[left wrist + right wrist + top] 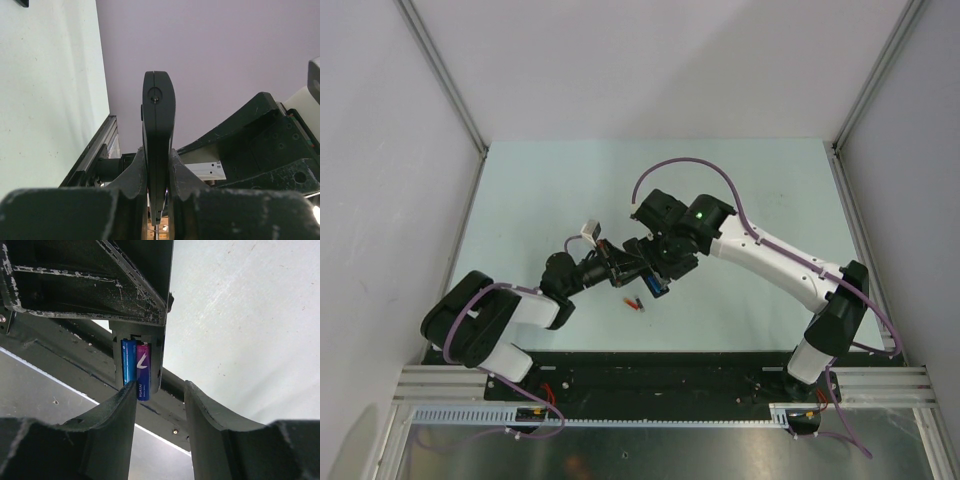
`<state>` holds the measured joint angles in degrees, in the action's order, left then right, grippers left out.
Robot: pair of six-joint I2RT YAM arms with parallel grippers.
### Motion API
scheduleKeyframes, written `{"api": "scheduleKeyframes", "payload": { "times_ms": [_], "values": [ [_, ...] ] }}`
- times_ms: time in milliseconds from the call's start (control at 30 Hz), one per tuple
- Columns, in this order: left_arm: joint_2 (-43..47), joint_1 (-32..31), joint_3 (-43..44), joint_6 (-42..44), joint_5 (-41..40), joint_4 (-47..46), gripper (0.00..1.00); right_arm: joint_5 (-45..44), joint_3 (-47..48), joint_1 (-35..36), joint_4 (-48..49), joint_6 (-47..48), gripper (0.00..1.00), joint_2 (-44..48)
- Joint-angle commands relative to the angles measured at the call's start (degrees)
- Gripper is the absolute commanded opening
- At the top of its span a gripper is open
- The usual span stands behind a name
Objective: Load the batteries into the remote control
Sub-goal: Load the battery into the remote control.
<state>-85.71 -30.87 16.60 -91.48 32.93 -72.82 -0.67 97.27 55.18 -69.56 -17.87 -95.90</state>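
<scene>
Black remote control, pinched by the left end effector, holds two batteries; right end effector spread.

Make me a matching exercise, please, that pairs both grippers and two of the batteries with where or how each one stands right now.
Things:
1. left gripper
2. right gripper
3. blue battery
4. red-orange battery

States:
A. lying loose on the table
B. jaws apart, nothing between them
C. seated in the recess of the remote control
D. shut on the remote control

Pairs: 1-D, 2-B, 3-C, 4-A
</scene>
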Motion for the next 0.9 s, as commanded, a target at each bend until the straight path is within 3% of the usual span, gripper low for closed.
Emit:
{"api": "scheduleKeyframes", "payload": {
  "times_ms": [0, 867],
  "values": [
    [-0.1, 0.1, -0.4, -0.7, 4.1, -23.1, 0.00, -3.4, 3.0, -0.2, -0.9, 1.9, 0.47, 0.9],
    [1.9, 0.2, 0.4, -3.4, 3.6, -23.2, 0.00, -2.2, 0.9, -0.6, 1.0, 1.3, 0.49, 0.5]
  ]
}}
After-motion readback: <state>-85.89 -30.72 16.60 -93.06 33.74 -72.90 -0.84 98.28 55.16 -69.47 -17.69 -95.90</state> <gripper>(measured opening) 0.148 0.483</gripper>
